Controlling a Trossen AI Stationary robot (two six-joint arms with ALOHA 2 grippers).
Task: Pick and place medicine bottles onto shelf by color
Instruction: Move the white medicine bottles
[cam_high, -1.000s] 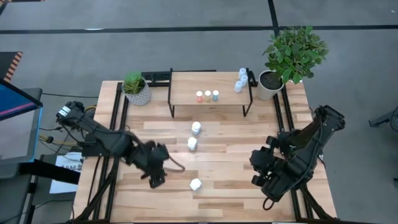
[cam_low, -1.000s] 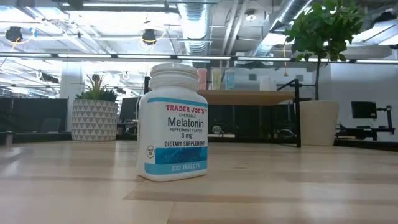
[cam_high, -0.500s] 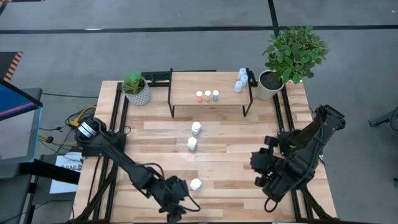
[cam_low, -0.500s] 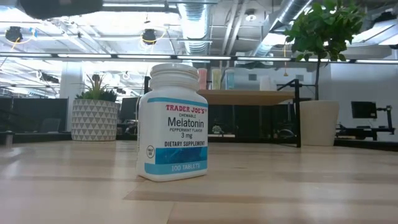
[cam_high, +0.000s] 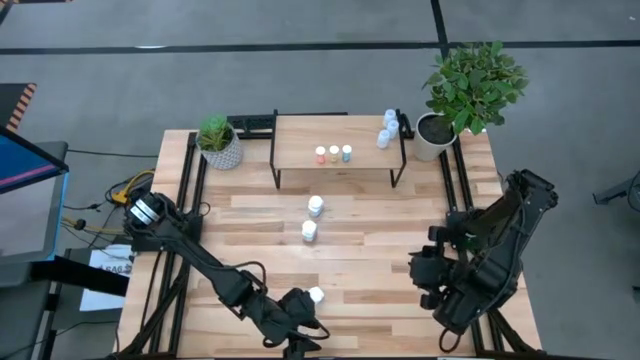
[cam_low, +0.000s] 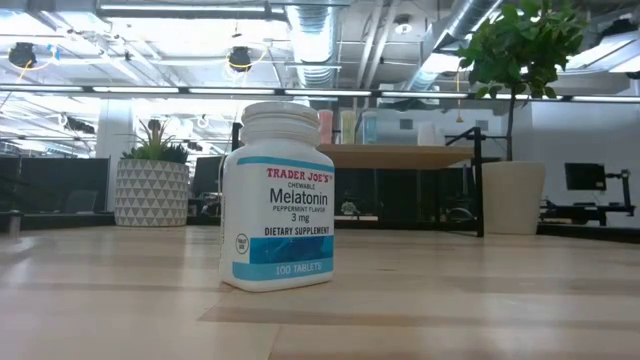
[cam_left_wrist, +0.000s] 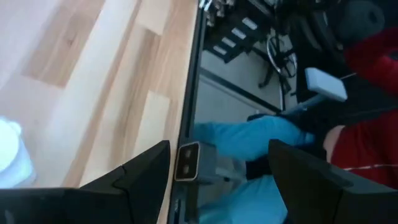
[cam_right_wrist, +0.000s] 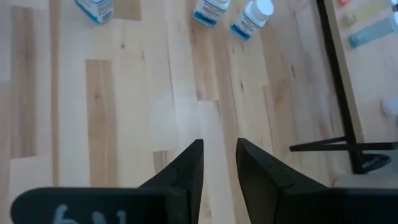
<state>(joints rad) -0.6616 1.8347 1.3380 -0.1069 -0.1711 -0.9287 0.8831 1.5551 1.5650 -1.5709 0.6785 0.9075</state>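
Note:
Three white medicine bottles stand on their bases on the table: two mid-table (cam_high: 315, 206) (cam_high: 309, 231) and one nearer the front (cam_high: 316, 296), which fills the low view (cam_low: 277, 200). Three small colour-capped bottles (cam_high: 334, 153) and pale-blue ones (cam_high: 388, 128) stand on the shelf (cam_high: 340, 138). My left gripper (cam_high: 298, 335) is partly open and empty at the table's near edge, just in front of the front bottle (cam_left_wrist: 9, 155). My right gripper (cam_right_wrist: 219, 149) hovers empty at the right, its fingers a narrow gap apart.
A patterned plant pot (cam_high: 220, 148) stands left of the shelf and a leafy plant in a white pot (cam_high: 435, 135) right of it. Beyond the near edge, the left wrist view shows a person in blue trousers (cam_left_wrist: 249, 140). Bare tabletop (cam_high: 370, 250) lies between the arms.
My left gripper has swung from the table's middle left toward the near edge and to the right, ending just in front of the front white bottle. My right arm has shifted slightly toward the near edge. No bottle has moved.

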